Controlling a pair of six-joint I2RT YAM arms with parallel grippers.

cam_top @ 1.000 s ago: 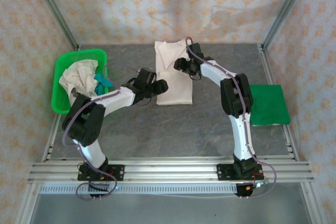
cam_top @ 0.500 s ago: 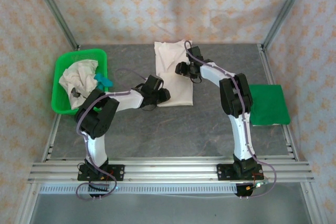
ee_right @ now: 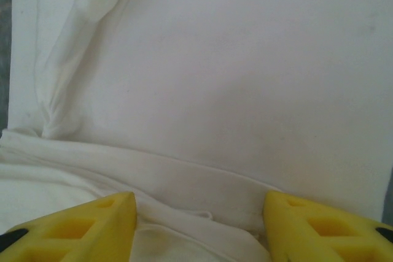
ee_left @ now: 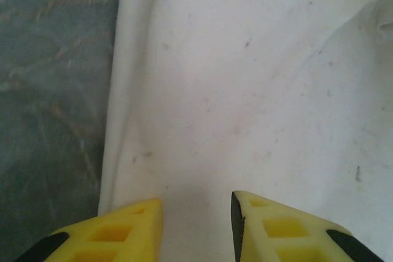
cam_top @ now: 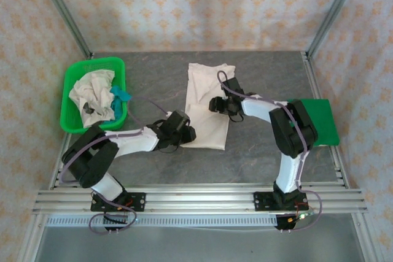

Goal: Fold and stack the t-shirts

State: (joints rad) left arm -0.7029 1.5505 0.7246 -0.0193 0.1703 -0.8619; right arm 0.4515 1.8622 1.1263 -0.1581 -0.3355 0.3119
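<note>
Both arms have drawn back toward the near edge since a second ago, and the cream shirt has come with them. It now lies nearer on the table, about mid-width, skewed with its near end swung left. It is a long strip, so I judge the step to be dragging it into place for a crosswise fold. Done well, both claws travel together, low and even, so the strip stays flat and straightens rather than twists. More crumpled shirts wait in the basket at far left; the mat lies at right. The right claw sits at the strip's right edge, fingers wide apart astride a ridge of cloth, not visibly clamped. The left claw, at the near left corner, shows a narrow gap over cloth. Whether it pinches that cloth I cannot tell, and the arms cover the edges they touch.
</note>
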